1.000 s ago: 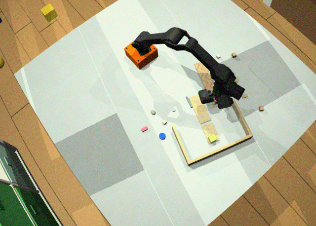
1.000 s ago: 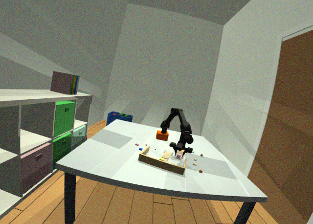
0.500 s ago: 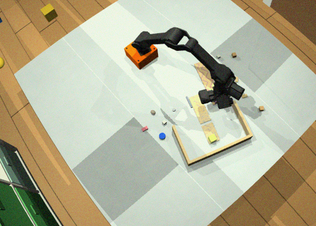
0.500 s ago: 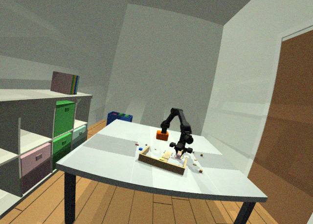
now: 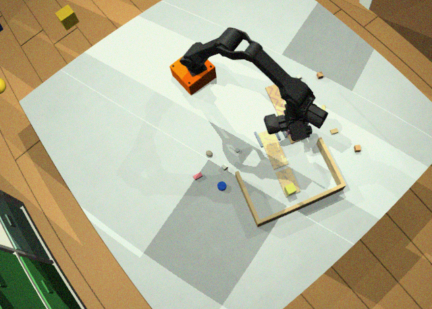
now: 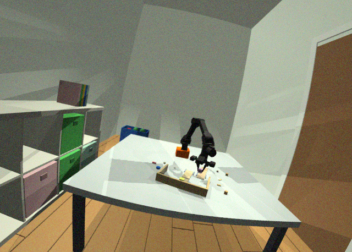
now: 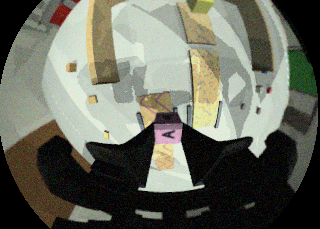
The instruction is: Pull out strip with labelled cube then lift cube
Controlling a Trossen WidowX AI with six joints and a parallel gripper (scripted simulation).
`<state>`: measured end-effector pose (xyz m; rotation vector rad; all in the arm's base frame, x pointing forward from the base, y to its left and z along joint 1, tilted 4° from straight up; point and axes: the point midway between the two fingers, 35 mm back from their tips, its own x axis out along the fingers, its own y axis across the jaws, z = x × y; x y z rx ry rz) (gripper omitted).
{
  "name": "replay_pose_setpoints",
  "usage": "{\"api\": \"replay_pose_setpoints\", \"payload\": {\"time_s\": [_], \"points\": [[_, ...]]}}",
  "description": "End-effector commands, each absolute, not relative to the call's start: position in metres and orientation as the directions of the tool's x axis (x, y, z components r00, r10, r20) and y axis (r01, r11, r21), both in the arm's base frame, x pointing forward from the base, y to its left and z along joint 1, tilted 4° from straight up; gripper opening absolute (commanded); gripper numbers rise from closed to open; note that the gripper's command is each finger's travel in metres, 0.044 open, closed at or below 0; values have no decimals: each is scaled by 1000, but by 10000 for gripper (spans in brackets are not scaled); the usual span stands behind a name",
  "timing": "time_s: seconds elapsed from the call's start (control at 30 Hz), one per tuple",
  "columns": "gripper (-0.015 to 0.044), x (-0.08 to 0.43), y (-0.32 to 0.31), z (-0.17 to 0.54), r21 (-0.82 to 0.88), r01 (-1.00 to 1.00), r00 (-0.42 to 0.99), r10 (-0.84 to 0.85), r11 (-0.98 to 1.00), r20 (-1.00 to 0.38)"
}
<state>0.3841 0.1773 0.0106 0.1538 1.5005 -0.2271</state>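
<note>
My gripper (image 7: 167,124) (image 6: 200,168) is shut on the pink cube (image 7: 168,134) (image 6: 201,170), which bears a dark letter A. The cube appears raised above the zigzag-marked strip (image 5: 274,94) (image 7: 163,159) (image 6: 202,174). The arm hides the cube and part of that strip in the top view. The other strip is in two pieces with a gap: a longer speckled piece (image 5: 275,156) (image 7: 205,84) and a shorter piece (image 5: 286,177) (image 7: 200,29). A yellow-green cube (image 5: 290,188) (image 7: 200,1) (image 6: 182,179) sits on the shorter piece.
A three-sided wooden frame (image 5: 300,206) (image 6: 181,184) (image 7: 101,44) stands around the far ends. Low grey rails (image 5: 258,139) (image 7: 219,114) flank the strips. Small tan blocks (image 5: 357,148) (image 7: 71,67) lie on one side; a blue disc (image 5: 221,185) and a pink-red block (image 5: 198,175) lie on the other.
</note>
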Motion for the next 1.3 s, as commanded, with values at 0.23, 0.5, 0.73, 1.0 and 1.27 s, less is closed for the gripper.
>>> {"api": "replay_pose_setpoints", "payload": {"time_s": [0.23, 0.5, 0.73, 1.0, 1.27], "points": [[0, 357, 166, 27, -42, 245, 55, -57, 969, -997], [0, 337, 157, 28, -43, 245, 53, -58, 969, -997], [0, 315, 147, 27, -44, 245, 51, -59, 969, -997], [0, 288, 135, 25, -46, 245, 49, -60, 969, -997], [0, 277, 130, 28, -47, 245, 48, -60, 969, -997]]}}
